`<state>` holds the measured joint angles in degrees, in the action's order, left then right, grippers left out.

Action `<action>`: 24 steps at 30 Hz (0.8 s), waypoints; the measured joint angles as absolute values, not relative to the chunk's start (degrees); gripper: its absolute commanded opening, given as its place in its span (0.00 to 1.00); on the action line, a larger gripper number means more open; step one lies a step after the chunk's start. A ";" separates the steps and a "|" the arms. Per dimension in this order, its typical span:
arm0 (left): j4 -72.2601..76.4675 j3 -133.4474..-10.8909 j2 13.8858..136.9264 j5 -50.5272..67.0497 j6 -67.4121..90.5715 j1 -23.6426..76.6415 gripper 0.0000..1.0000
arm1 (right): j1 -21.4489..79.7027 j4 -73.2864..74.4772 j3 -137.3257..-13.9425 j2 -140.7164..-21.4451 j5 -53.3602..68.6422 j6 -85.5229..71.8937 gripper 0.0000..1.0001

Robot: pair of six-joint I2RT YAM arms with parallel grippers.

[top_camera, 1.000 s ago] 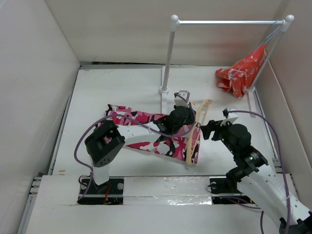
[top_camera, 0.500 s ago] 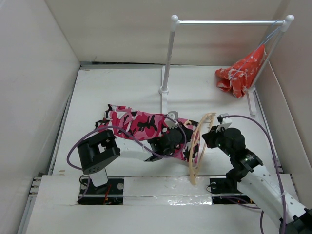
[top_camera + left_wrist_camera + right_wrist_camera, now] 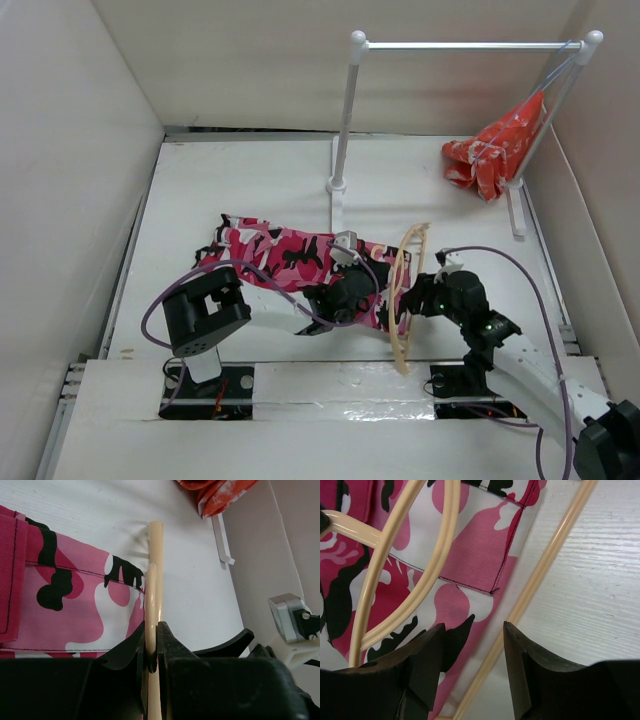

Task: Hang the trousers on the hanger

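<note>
The camouflage trousers [image 3: 275, 255] lie flat on the table, left of centre. The beige hanger [image 3: 410, 250] stands on edge over their right end. My left gripper [image 3: 385, 293] is shut on one of the hanger's thin rods [image 3: 154, 570], with the trousers [image 3: 65, 600] lying just left of it. My right gripper [image 3: 412, 303] is open on the hanger's right side. In the right wrist view the hanger's straight bar [image 3: 540, 575] runs between the open fingers [image 3: 432, 650], untouched by either. Its curved arms [image 3: 405, 575] cross above the trousers [image 3: 480, 560].
A white metal rail [image 3: 345, 110] with ball-topped posts stands at the back. A red-orange cloth [image 3: 495, 150] hangs at its right post and shows in the left wrist view [image 3: 220, 492]. White walls enclose the table on three sides.
My left gripper has pulled the hanger towards the near edge, down over the trousers' right end. My right gripper has moved left until its fingers straddle the hanger's bar.
</note>
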<state>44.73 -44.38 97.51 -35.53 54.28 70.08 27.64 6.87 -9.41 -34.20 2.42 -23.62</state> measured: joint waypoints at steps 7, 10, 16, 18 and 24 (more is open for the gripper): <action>47.70 -43.00 98.56 -34.70 54.35 69.95 0.00 | 27.64 -0.14 -9.41 -43.18 4.19 -24.18 0.35; 49.15 -42.68 99.29 -34.11 54.54 69.87 0.00 | 27.79 -1.67 -9.41 -44.45 4.25 -24.80 0.44; 50.78 -41.67 99.48 -33.71 54.57 69.25 0.00 | 27.86 -2.13 -9.39 -44.34 3.38 -25.43 0.64; 50.94 -41.63 99.48 -33.76 54.52 69.21 0.00 | 27.86 -2.20 -9.39 -44.25 3.27 -25.52 0.63; 51.24 -41.58 99.48 -33.56 53.98 68.90 0.00 | 28.27 -4.49 -9.37 -46.98 3.27 -26.00 0.44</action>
